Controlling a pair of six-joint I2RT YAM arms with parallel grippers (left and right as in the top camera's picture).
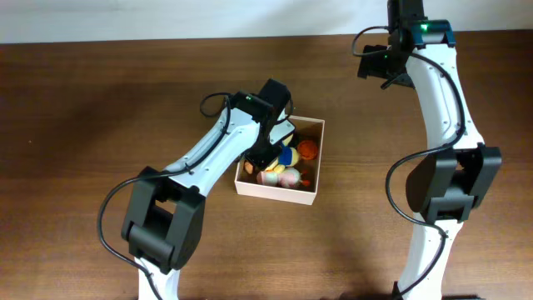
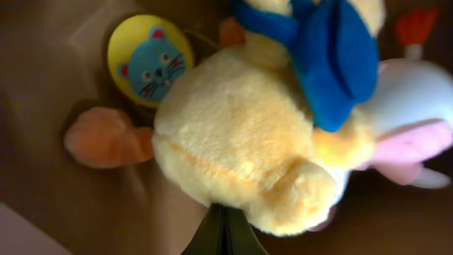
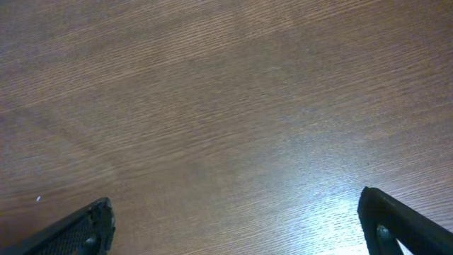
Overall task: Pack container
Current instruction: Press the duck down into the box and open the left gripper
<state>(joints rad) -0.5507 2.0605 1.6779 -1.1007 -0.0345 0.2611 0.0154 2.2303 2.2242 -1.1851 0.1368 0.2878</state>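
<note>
The container (image 1: 283,193) is a shallow square box with white walls and a tan inside (image 2: 42,85), at the table's middle. It holds several small toys: a yellow plush (image 2: 241,142) with a blue scarf (image 2: 333,57), also in the overhead view (image 1: 287,156), a yellow disc with a blue cat face (image 2: 150,60), an orange piece (image 2: 99,138) and a white and pink toy (image 2: 414,106). My left gripper (image 2: 223,212) is down inside the container (image 1: 265,154), fingers shut together, tips against the yellow plush. My right gripper (image 3: 233,212) is open and empty over bare table at the far right (image 1: 379,67).
The brown wooden table (image 1: 100,108) surrounds the container. The right arm's base (image 1: 369,299) stands at the front right and the left arm's base (image 1: 162,225) at the front left.
</note>
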